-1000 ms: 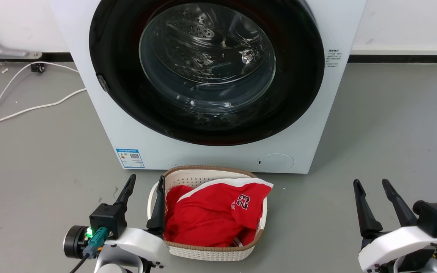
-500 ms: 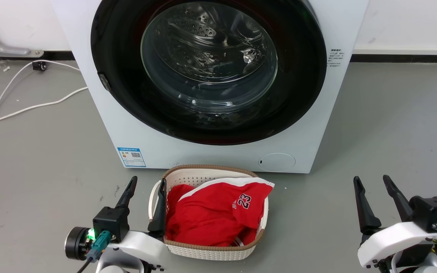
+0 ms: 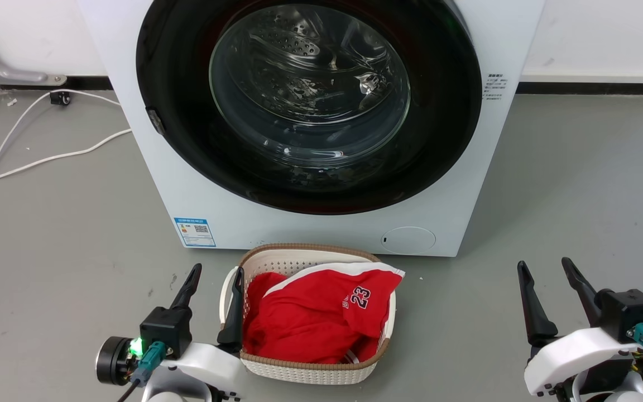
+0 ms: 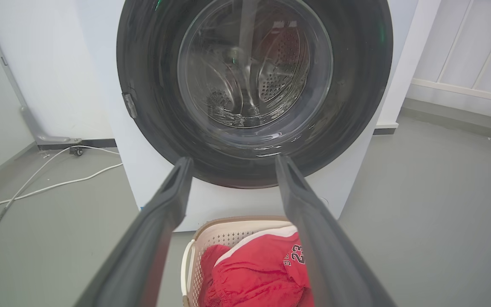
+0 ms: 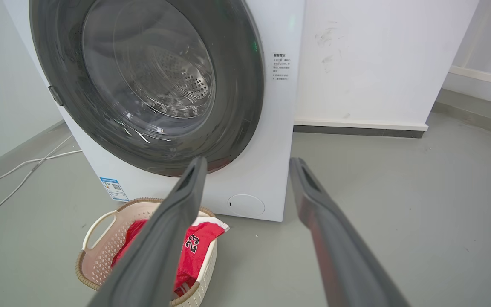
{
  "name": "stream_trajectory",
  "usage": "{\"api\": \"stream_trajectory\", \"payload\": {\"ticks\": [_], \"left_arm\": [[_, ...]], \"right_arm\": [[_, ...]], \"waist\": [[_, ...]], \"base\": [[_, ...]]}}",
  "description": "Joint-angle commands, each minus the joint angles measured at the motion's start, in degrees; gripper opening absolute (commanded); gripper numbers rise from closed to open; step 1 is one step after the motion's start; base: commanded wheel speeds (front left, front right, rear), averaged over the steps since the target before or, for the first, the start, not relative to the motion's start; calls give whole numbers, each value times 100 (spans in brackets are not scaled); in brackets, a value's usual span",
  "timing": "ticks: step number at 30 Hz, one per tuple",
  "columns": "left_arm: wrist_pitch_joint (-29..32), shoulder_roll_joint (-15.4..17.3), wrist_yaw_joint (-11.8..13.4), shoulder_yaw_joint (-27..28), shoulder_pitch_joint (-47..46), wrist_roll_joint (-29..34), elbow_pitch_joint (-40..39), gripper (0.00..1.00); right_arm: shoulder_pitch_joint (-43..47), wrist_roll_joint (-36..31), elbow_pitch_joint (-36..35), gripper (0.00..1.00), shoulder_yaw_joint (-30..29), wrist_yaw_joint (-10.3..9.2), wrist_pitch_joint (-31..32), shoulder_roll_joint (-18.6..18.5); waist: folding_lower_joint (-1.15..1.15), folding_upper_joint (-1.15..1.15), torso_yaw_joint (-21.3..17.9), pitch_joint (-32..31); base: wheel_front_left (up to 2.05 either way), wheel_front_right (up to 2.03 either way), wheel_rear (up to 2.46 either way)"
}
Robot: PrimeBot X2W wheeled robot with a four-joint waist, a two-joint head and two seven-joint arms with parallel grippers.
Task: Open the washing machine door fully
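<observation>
Washing machine door (image 3: 309,106), large, round, glossy black rim with a bulging clear glass centre, is sitting shut flat against the front of the white washing machine (image 3: 226,206), straight ahead of me. I am holding both claws low over the grey floor (image 3: 48,234), well apart from it. The left gripper (image 3: 216,269) is hanging with its fingers spread wide, gripping nothing, its inner finger just beside the cream perforated plastic laundry basket (image 3: 299,249). The right gripper (image 3: 543,262) is gaping wide too, also gripping nothing. A red jersey (image 3: 305,324) is lying in the basket, near the machine's foot.
</observation>
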Motion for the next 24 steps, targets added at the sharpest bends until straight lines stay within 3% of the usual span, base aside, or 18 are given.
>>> {"api": "stream_trajectory", "payload": {"ticks": [1,17,18,19,24], "left_arm": [[-15,-22,-21,29,-49,-60,21,100],[-2,-12,-22,36,-102,-269,113,100],[0,-10,-25,34,-104,-273,107,100],[2,-5,-18,29,-105,-275,101,100],[2,17,14,21,-101,-292,85,100]], "right_arm": [[-12,10,13,100,1,12,-30,16],[-19,149,107,97,19,12,-52,19],[-14,174,108,40,14,12,-41,19],[-5,239,114,0,12,12,-29,19],[4,461,66,0,-71,12,-3,18]], "waist": [[0,0,3,1],[0,0,16,4],[0,0,18,3],[0,0,21,3],[0,0,29,-11]], "base": [[0,0,0],[0,0,0],[0,0,0],[0,0,0],[0,0,0]]}}
